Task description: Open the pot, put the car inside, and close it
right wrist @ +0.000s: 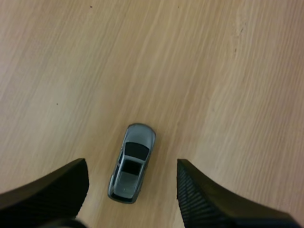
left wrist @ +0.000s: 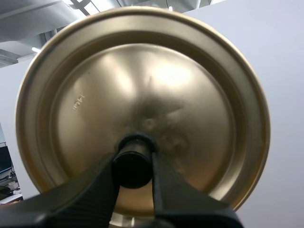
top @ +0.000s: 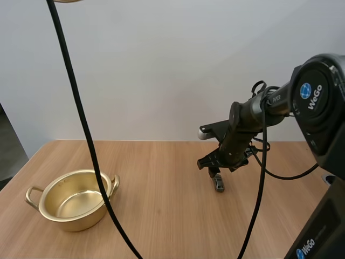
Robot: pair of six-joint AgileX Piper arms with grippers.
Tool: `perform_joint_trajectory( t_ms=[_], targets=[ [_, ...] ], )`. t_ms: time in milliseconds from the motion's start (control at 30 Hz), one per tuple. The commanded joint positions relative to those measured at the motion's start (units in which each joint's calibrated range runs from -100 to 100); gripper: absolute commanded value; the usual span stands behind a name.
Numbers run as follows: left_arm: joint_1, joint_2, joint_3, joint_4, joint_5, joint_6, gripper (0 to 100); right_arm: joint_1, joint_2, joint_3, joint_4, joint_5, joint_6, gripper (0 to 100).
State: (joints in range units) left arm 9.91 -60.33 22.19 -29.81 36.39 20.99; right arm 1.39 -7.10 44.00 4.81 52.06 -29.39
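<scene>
The gold pot stands open and empty on the left of the wooden table. Its gold lid is lifted clear of it; my left gripper is shut on the lid's black knob, and I see the lid's top side. A sliver of the lid shows high above the pot. A small grey toy car lies on the table right of centre. My right gripper hangs just above it, open, one finger on each side of the car without touching it.
Bare wooden tabletop stretches between the pot and the car. A white wall stands behind the table. My right arm reaches in from the right edge.
</scene>
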Motion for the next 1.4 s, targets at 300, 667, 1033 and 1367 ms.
perform_joint_trajectory(
  t_ms=[300,667,1033,1367],
  targets=[
    [0.01,0.04,-0.03,0.38,0.12,-0.02,0,0.0,7.2,-0.02,3.1,0.02,-2.33,69],
    [0.01,0.04,-0.03,0.36,0.12,-0.02,0,2.04,3.19,-6.18,18.44,5.72,-15.22,0],
    [0.01,-1.77,-0.03,1.34,-6.08,-0.71,0,18.72,-3.29,-18.47,40.28,21.25,-32.27,0],
    [0.01,-4.47,-3.1,3.22,-3.31,-0.71,0,30.44,5.91,-24.43,37.27,18.6,-33.63,0]
  ],
)
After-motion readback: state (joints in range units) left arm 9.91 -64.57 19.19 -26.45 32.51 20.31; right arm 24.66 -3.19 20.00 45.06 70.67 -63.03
